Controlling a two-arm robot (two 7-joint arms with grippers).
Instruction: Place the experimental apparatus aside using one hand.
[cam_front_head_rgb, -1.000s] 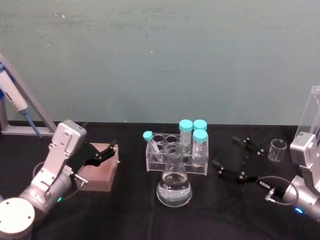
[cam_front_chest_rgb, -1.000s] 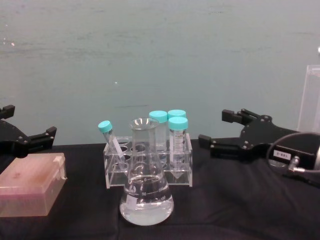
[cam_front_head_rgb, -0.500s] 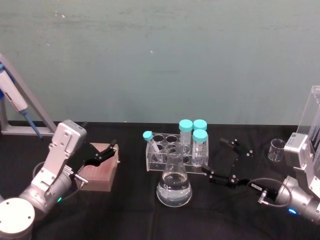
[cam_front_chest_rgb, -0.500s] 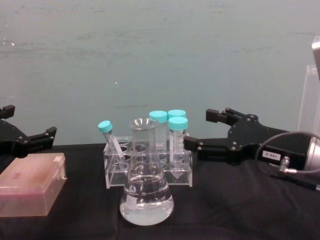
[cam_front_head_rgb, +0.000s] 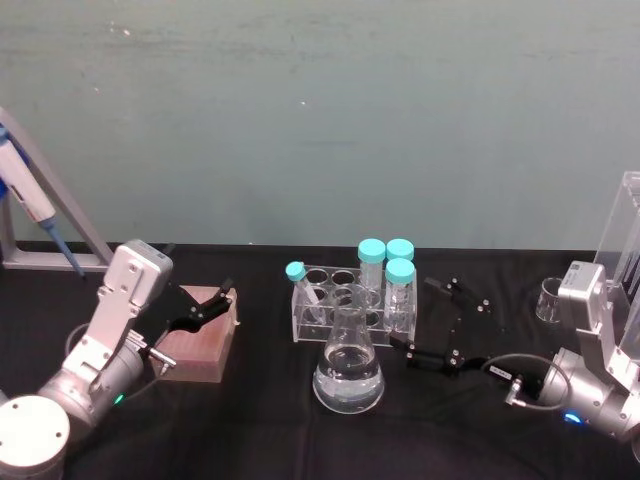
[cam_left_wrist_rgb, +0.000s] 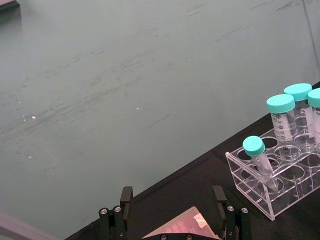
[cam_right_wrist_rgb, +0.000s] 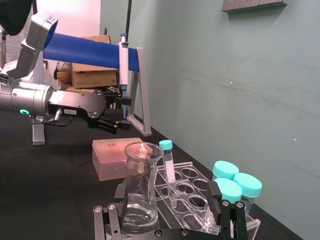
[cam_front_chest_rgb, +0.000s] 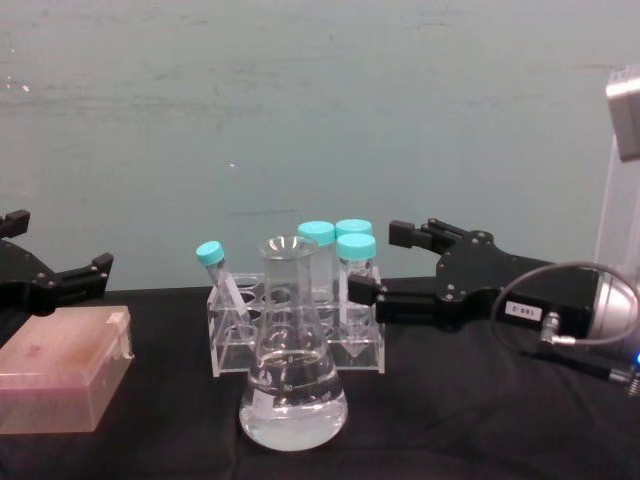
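Judging by the layout, the reach is the step in hand, and nothing of the apparatus is gripped yet. The right hand hangs low over the black counter with its two fingers spread wide and empty. It is just beside the clear tube rack, at the rack's 3 o'clock. In the chest view its nearer fingertip sits close against the rack's end, though contact cannot be told.

The conical flask, partly filled with clear liquid, stands upright at the rack's 6 o'clock, just in front of it. The small beaker stands well apart at 3 o'clock, near the tall acrylic stand at the counter's edge. The left hand, also spread and empty, is parked over a pink box at the rack's 9 o'clock.

The next move likely calls for settling on one piece. Flask and rack both sit framed between the fingers in the right wrist view. The fingers would then need centring around that piece and closing gently, since a sideways push could tip the glass or spill the liquid.
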